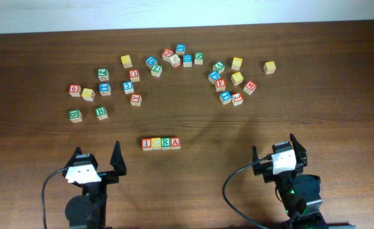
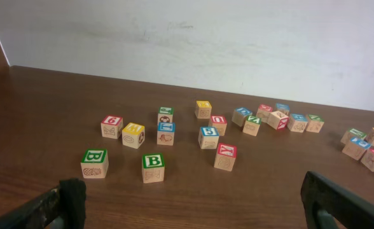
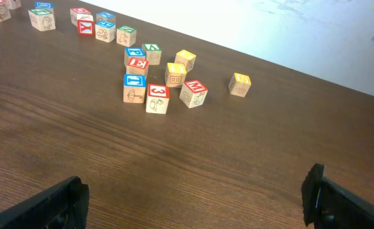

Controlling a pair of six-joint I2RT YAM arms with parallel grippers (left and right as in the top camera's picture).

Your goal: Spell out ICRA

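The ICRA row (image 1: 161, 143) is sitting toward the table's (image 1: 34, 159) near edge, open wood surrounding it. Loose letter cubes (image 1: 156, 69) are crowding the far edge. The left gripper (image 1: 98, 152) and right gripper (image 1: 274, 146) are gaping wide, empty.

Between the left claw (image 1: 98, 152) and the right claw (image 1: 274, 147) a cube row (image 1: 161, 143) reads ICRA; ahead of the left claw stand a green B cube (image 2: 94, 157), a second green B cube (image 2: 152, 161), a red 6 cube (image 2: 112, 121) and a blue 5 cube (image 2: 208, 132); ahead of the right claw, a red 3 cube (image 3: 157, 92).
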